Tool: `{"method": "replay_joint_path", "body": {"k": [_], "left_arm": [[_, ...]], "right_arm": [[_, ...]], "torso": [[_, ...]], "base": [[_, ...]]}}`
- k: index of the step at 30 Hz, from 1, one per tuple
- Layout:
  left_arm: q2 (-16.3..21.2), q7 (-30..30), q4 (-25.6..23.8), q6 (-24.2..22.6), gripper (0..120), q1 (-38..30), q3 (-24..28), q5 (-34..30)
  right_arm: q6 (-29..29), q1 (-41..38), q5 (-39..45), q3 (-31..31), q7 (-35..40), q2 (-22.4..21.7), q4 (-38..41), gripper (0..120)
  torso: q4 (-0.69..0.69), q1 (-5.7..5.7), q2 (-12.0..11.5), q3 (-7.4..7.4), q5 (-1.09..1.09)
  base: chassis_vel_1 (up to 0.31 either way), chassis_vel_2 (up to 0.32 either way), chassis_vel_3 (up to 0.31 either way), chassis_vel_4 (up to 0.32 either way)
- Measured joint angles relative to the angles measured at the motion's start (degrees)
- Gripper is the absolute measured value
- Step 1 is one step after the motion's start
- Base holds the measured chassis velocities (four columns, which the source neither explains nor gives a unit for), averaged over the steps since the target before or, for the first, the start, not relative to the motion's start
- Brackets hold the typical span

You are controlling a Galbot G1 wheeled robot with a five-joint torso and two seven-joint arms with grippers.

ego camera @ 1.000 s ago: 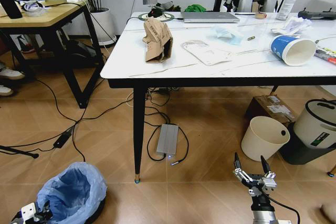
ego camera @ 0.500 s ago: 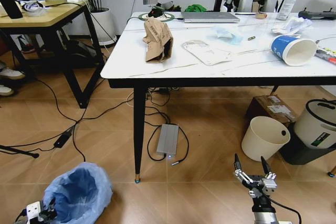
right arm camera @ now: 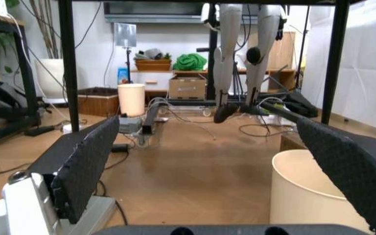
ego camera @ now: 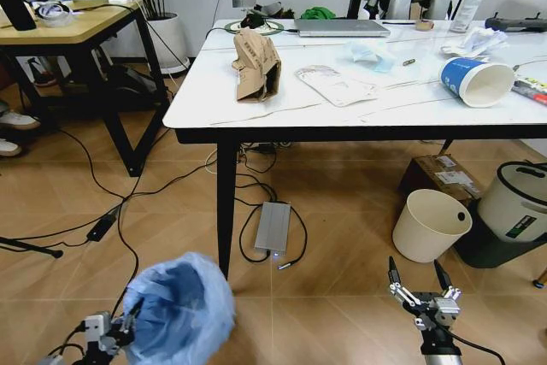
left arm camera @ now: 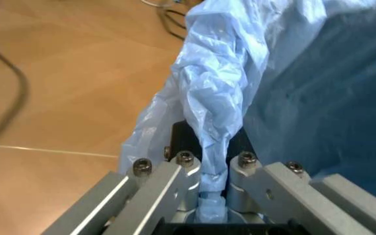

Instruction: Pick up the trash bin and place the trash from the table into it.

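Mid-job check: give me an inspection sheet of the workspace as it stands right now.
Surface: white table, standing on wood floor.
Job's things: trash bin held off the floor; brown paper bag, clear package, blue paper cup lie on the table.
Clutter: laptop; cream bin.
Grippers: left gripper pinches the bin's bag rim; right gripper open, low, idle.
Cables: several across the floor.
Surroundings: wooden desk.

The left gripper [left arm camera: 211, 188] has silver metal fingers [left arm camera: 168, 188] with round screw heads. The right gripper [ego camera: 422, 284] has black, textured pads [right arm camera: 86, 164] on a silvery-white body, with thin dark fingertips.
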State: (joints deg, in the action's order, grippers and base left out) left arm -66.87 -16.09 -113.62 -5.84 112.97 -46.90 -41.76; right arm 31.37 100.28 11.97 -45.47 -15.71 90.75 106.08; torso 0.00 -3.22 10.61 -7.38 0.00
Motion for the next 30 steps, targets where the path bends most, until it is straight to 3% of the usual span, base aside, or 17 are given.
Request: {"method": "replay_joint_path", "body": {"k": [20,30], "left_arm": [[4.1,8.05,-13.74,0.33,0,4.62,4.57,-0.71],[5.09,14.38,-22.69,-2.48,0,8.03,7.85,-3.44]], "right_arm": [[-0.33,1.08,-1.63,-1.03,0.56,-0.2,0.13,100],[-0.15,1.79,-2.37,-1.5,0.73,0.01,0.11,100]], "torso": [[-0.01,0.0,0.0,0.0,0.0],[0.0,0.0,0.0,0.0,0.01]], "base": [[0.0,0.0,0.0,0.0],[0.0,0.0,0.0,0.0]]}}
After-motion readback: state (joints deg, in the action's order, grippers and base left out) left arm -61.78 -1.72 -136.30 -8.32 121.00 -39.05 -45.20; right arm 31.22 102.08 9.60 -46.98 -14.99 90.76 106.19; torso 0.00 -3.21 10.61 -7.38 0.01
